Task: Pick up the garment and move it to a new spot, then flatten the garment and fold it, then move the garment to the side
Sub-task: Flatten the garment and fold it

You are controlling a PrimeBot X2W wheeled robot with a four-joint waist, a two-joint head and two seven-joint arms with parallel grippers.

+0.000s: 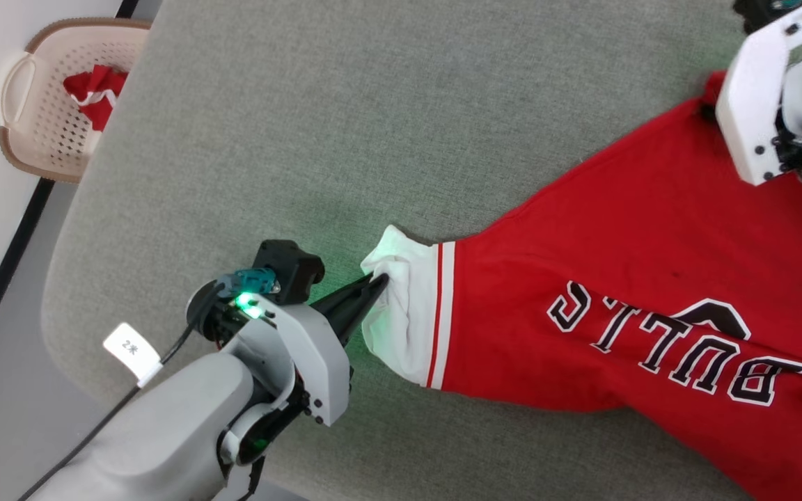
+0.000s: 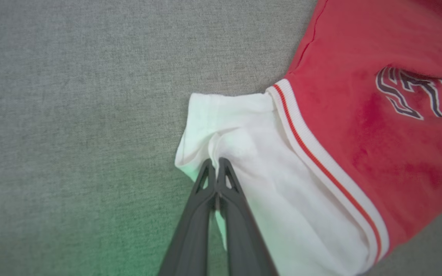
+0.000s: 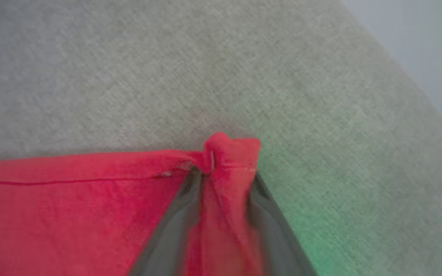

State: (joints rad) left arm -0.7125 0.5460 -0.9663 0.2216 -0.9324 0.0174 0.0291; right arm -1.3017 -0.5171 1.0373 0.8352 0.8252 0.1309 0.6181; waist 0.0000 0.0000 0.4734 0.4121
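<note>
**Garment** point(image 1: 638, 278): red jersey shirt, white sleeve, white-and-red striped trim, black "BULLS" lettering outlined in white. It lies spread on the grey fabric surface point(image 1: 303, 139), across the right half of the head view. The lettering reads upside down from the robot's side. The white sleeve point(image 1: 404, 313) points towards the robot's left and its cuff end is puckered.

**Left gripper** point(image 1: 377, 282): its fingers are pressed together on a fold of the white sleeve near the cuff. In the left wrist view the tips point(image 2: 216, 164) meet with a ridge of white cloth pinched between them. The rest of the sleeve spreads to that view's right, and the red body lies beyond the striped trim point(image 2: 320, 161).

**Right gripper** point(image 3: 225, 176): sits at a red corner of the garment. Its two fingers stand apart, one on each side of a bunched ridge of red cloth that fills the gap and touches both. The view is blurred, so whether the cloth is actually clamped cannot be told. In the head view the white wrist housing point(image 1: 756, 104) sits over the garment's far right edge.

**Basket** point(image 1: 60, 104): beige, perforated, off the surface at the upper left. It holds a small red-and-white cloth scrap point(image 1: 95, 94) and lies well apart from the garment.
</note>
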